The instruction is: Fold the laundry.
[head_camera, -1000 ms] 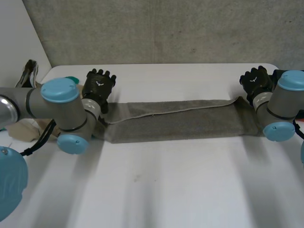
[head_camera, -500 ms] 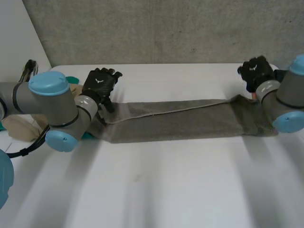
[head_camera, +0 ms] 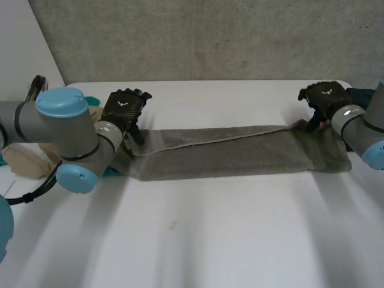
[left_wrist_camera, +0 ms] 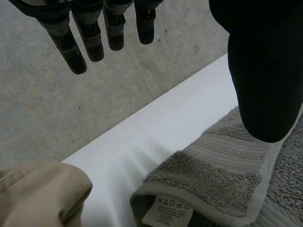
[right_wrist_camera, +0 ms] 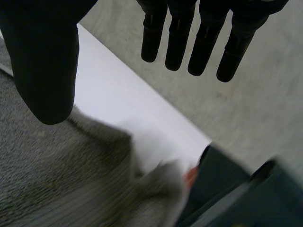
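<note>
Towel (head_camera: 240,153): grey terry cloth, folded lengthwise into a long narrow strip. It lies flat across the far half of the white table (head_camera: 210,240), with one end by each hand. A pale hem line runs along the upper layer. In the left wrist view its end (left_wrist_camera: 218,179) shows looped pile, a flat woven band and a thick rolled hem. A white printed care label (left_wrist_camera: 168,210) is sewn at the corner.

Left hand (head_camera: 123,108): black, at the far corner of the towel's left end. Its ribbed fingers (left_wrist_camera: 90,38) are straight and slightly spread, clear of the cloth. The thumb (left_wrist_camera: 265,71) stands over the woven band, whether touching cannot be told. It grasps nothing.

Right hand (head_camera: 324,99): black, at the far corner of the towel's right end. Its fingers (right_wrist_camera: 203,42) are straight, side by side, above the bare table. The thumb (right_wrist_camera: 45,61) is set apart over the pile (right_wrist_camera: 57,175), and nothing is pinched. The corner beside it lies rumpled.

Beige cloth (left_wrist_camera: 38,194): smooth weave, bunched, on the table near the towel's left end.

Dark blue item (right_wrist_camera: 227,189): just beyond the right end, kind unclear.
</note>
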Motion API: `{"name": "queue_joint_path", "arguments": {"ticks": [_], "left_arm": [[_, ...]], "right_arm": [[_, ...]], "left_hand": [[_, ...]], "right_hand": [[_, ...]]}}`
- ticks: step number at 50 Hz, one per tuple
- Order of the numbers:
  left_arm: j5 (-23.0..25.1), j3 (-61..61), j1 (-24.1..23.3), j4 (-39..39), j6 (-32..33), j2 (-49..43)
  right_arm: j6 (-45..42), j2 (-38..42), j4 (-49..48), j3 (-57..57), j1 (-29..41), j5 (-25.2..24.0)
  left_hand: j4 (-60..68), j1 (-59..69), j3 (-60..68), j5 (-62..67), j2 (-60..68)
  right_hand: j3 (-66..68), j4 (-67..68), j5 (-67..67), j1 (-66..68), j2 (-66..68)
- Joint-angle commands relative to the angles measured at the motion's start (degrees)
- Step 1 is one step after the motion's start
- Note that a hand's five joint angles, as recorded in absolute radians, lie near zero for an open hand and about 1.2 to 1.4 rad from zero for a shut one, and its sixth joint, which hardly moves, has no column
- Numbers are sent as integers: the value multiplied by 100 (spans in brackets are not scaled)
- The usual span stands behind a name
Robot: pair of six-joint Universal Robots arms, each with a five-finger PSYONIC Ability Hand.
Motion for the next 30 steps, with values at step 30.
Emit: {"name": "queue_joint_path", "arguments": {"ticks": [30], "left_arm": [[158,-659,90,-20,-217,597]], "right_arm": [[758,2238,-16,-2497,-99,166]], "left_hand": [[-170,-69,-225,-291,-196]], "right_hand": [[1595,1624,1784,1585,1629]]}}
